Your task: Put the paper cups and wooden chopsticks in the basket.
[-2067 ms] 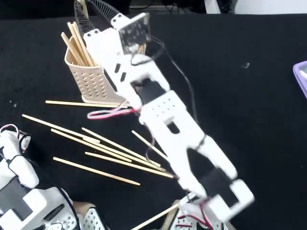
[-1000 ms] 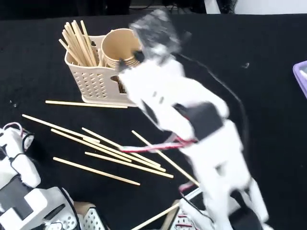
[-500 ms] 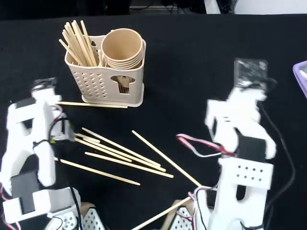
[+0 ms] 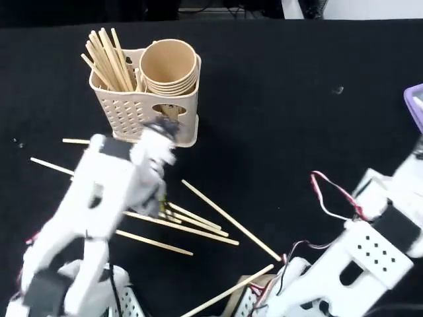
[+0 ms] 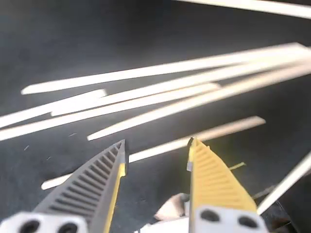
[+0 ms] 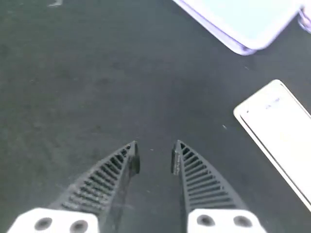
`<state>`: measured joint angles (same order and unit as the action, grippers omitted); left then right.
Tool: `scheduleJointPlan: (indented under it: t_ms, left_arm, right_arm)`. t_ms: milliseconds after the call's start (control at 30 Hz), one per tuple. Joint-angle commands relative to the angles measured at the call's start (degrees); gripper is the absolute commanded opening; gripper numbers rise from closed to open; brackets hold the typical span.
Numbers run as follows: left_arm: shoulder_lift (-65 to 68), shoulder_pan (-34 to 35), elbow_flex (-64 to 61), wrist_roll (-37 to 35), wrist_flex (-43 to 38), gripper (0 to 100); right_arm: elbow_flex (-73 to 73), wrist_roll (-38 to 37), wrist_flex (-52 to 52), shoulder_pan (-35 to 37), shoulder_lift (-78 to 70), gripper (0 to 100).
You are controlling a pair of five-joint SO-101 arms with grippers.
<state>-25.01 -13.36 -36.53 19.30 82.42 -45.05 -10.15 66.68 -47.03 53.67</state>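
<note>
A beige perforated basket [image 4: 132, 112] stands at the back left of the black table. It holds a bundle of wooden chopsticks [image 4: 106, 56] and a stack of paper cups [image 4: 168, 66]. Several loose chopsticks [image 4: 198, 228] lie fanned out in front of it. My left arm [image 4: 109, 191] leans over them. In the left wrist view my left gripper [image 5: 155, 143] hangs open just above the loose chopsticks [image 5: 146, 90], one of them [image 5: 214, 131] running under the gap between its tips. My right gripper [image 6: 155, 145] is open over bare black table, with nothing between its fingers.
My right arm [image 4: 377, 244] is folded back at the front right. A purple tray [image 4: 414, 102] sits at the right edge, seen again [image 6: 243, 24] beside a flat white object [image 6: 282, 126]. One chopstick [image 4: 225, 290] lies near the arm bases at the front.
The right arm has pulled back from the basket to the front right, leaving the cups showing in the basket. The left arm has swung from the front left out over the loose chopsticks.
</note>
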Motion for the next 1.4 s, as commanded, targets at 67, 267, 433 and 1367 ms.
scheduleJointPlan:
  t_ms: [67, 267, 433, 1367]
  left_arm:
    - [-13.7, -20.7, -4.9, -6.2, -0.8, 22]
    - [-10.7, -25.7, -5.5, -10.5, -4.2, 22]
    - [-6.3, -39.2, -5.1, -16.5, -4.7, 22]
    - [15.7, -60.4, -5.6, -30.9, -24.1, 27]
  right_arm:
    - [0.7, -0.5, -2.6, -4.5, 1.6, 12.5]
    - [6.3, 2.5, -2.1, -6.9, -7.0, 17.8]
    - [18.1, 3.2, 0.6, -8.2, -23.0, 17.5]
    - [56.9, 2.6, 12.6, -16.6, -57.5, 16.5]
